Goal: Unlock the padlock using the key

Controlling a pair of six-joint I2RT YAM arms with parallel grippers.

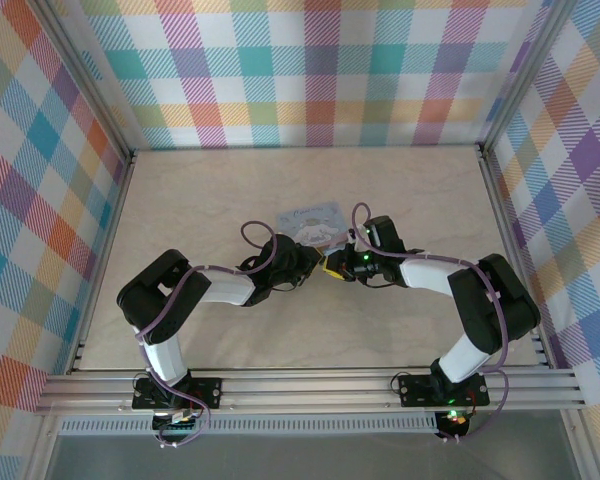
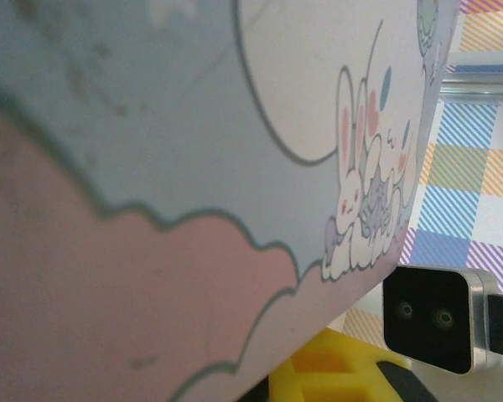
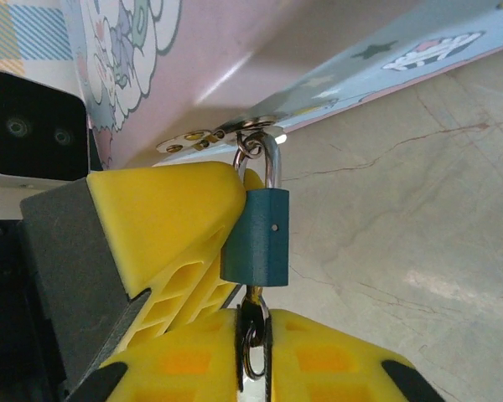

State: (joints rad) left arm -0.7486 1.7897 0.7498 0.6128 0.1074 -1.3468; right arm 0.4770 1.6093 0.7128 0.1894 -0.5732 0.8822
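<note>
Hanging by a silver shackle from the metal hasp [image 3: 193,136] of a light-blue, cartoon-printed flat box [image 1: 313,222]: small teal metal padlock [image 3: 256,239], above pale marble-look table [image 3: 402,243]. Directly beneath, touching its underside: tiny silver key [image 3: 251,339], pinched in the right gripper [image 3: 253,373]. Against the padlock's side, one yellow finger [image 3: 168,209] of the left gripper [image 1: 308,262]; grip impossible to tell.

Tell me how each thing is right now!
box: hasp fastened by the padlock.
padlock: shackle looks shut, hooked through the hasp.
key: in the padlock's bottom, pinched by the right gripper.
right gripper: shut on the key.
left gripper: finger against the padlock; grip unclear.
</note>
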